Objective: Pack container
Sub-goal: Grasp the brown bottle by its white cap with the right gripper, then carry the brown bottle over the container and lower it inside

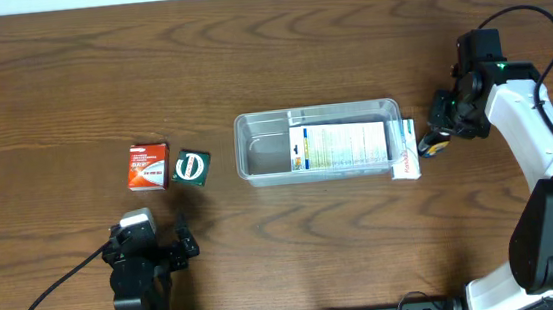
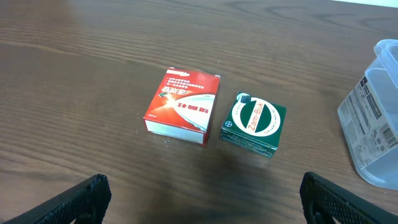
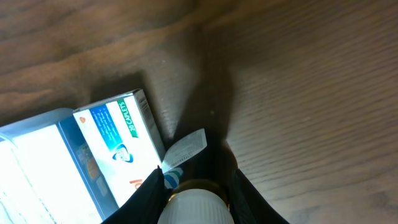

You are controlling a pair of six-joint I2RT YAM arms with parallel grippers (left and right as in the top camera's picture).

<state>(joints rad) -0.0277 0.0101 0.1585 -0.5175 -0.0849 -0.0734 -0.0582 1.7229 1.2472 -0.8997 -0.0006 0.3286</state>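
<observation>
Pinching a white rounded item (image 3: 194,208), right fingers (image 3: 144,198) just off the container's (image 1: 244,150) end facing the table's (image 1: 49,75) right edge; left fingers (image 2: 74,202) wide, farther away.

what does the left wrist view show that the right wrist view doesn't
Only left wrist: a red box and a green Zam-Buk box side by side, beyond the open left claw. Only right wrist: a blue-and-white caplets box beside the container, and a white round item in the right claw. Both: part of the clear container and the wooden table.
</observation>
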